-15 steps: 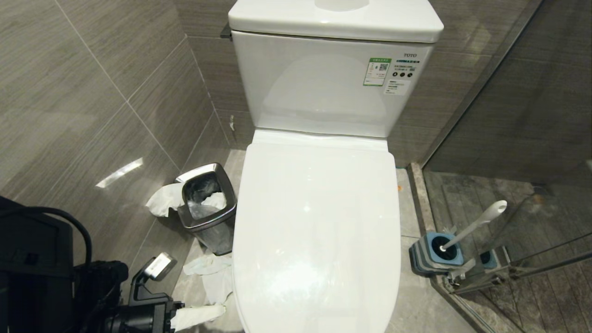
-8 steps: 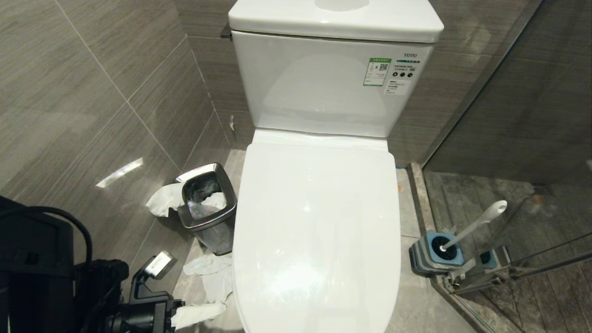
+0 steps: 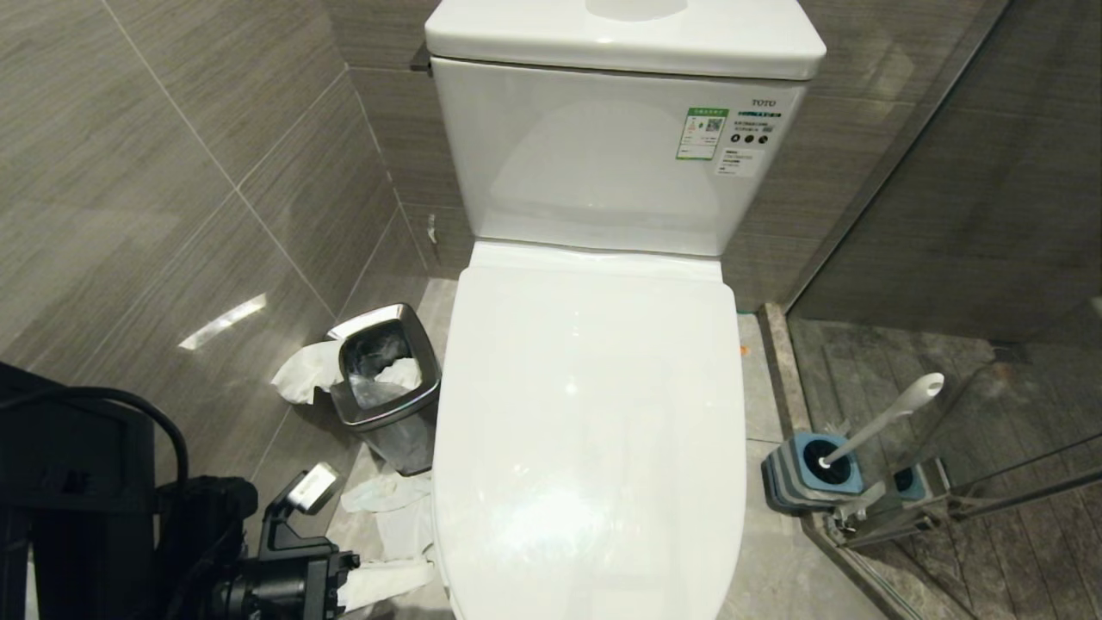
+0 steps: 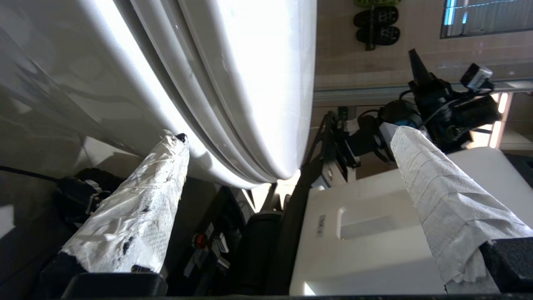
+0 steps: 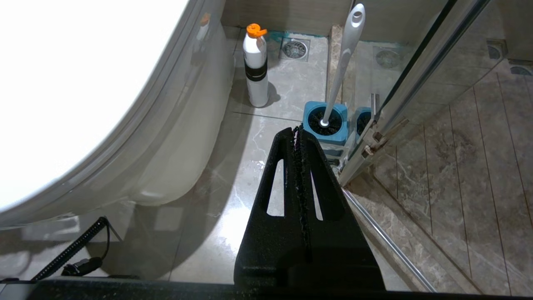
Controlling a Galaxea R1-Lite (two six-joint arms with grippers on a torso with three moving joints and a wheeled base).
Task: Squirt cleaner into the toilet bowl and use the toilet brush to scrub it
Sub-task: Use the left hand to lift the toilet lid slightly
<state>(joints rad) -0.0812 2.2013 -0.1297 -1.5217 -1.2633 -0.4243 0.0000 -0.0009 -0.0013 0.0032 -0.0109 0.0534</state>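
The left gripper (image 4: 287, 137), jaws spread wide, is straddling the closed toilet lid (image 4: 258, 83) edge, apparently positioning to lift it.

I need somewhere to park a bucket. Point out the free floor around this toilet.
Free: the tiles between the toilet, the white bottle and the blue brush holder. Crowded: the other side, with the steel bin and scattered tissue.
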